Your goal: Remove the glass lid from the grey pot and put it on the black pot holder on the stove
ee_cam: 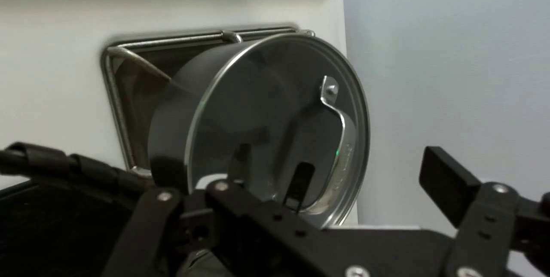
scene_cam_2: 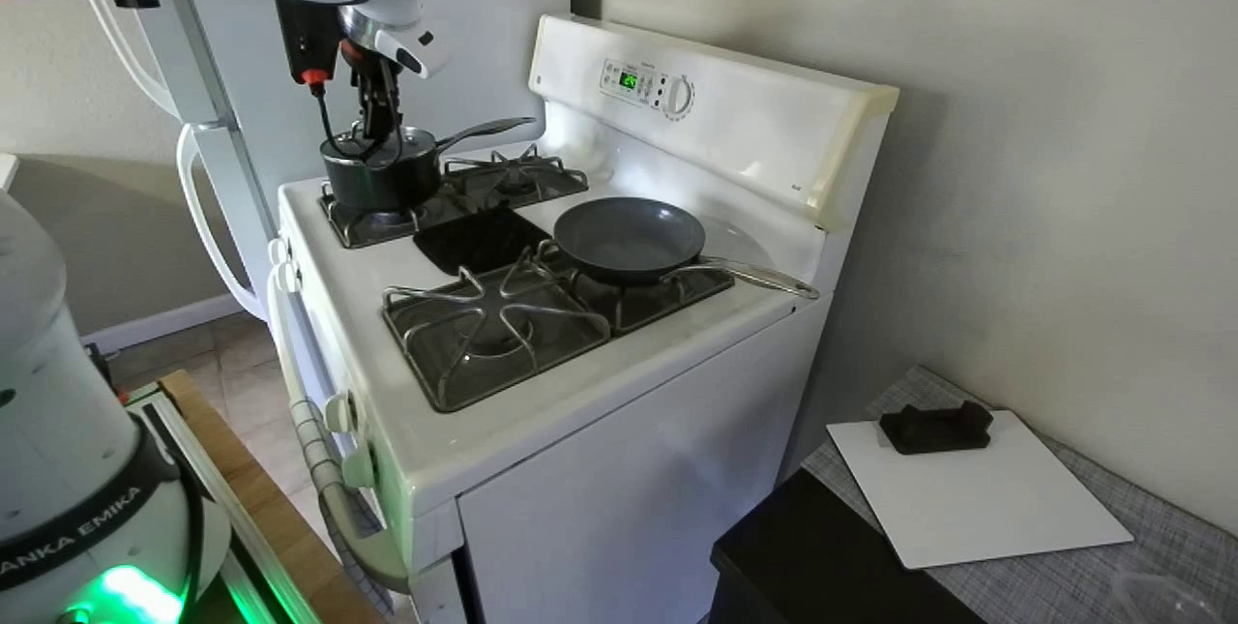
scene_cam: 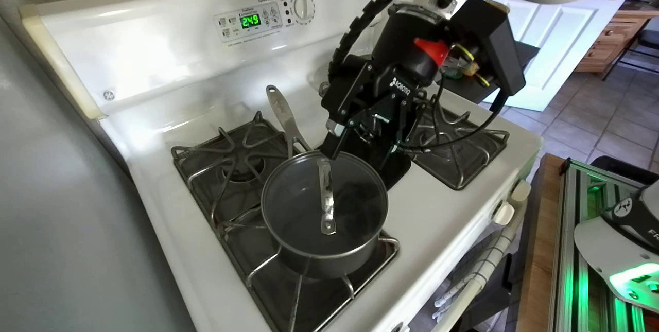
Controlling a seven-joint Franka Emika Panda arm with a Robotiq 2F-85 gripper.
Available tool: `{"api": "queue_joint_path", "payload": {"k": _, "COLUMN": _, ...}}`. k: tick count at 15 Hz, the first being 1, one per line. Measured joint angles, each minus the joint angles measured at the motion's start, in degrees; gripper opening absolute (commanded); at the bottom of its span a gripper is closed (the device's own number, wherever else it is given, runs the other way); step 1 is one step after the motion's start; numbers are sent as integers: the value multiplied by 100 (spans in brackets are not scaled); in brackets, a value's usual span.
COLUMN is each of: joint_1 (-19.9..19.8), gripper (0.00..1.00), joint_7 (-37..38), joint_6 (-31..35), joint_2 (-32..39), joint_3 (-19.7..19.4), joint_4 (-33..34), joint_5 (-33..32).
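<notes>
While stove (scene_cam_2: 580, 382) stands nxt to fridge (scene_cam_2: 508, 29), gripper (ee_cam: 337, 156) hangs spread wide nr glass lid (ee_cam: 275, 105).

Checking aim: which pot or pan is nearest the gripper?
The taller grey pot under the glass lid; the shallower pan sits farther from the gripper, beyond the black pot holder.

The stove (scene_cam: 427, 208) is showing white; its display (scene_cam: 250, 21) is glowing green. The grey pot (scene_cam: 332, 266) is presenting dark grey walls; the glass lid (scene_cam: 304, 198) is appearing clear, its bar handle (scene_cam: 326, 195) gleaming silver. The black pot holder (scene_cam_2: 484, 239) is appearing solid black; the towel (scene_cam: 488, 265) is displaying dark grid lines on pale cloth.
</notes>
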Motion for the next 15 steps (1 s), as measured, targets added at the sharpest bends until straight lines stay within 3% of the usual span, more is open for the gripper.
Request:
{"api": "queue_joint_path", "payload": {"k": 8, "joint_1": -2, "gripper": 100, "joint_7": -838, "joint_6": 233, "joint_2": 518, "joint_3": 37, "joint_4": 244, "joint_5": 1242}}
{"api": "queue_joint_path", "payload": {"k": 15, "joint_1": -1, "gripper": 99, "joint_7": -976, "joint_6": 415, "joint_2": 874, "joint_3": 210, "joint_4": 520, "joint_5": 1396}}
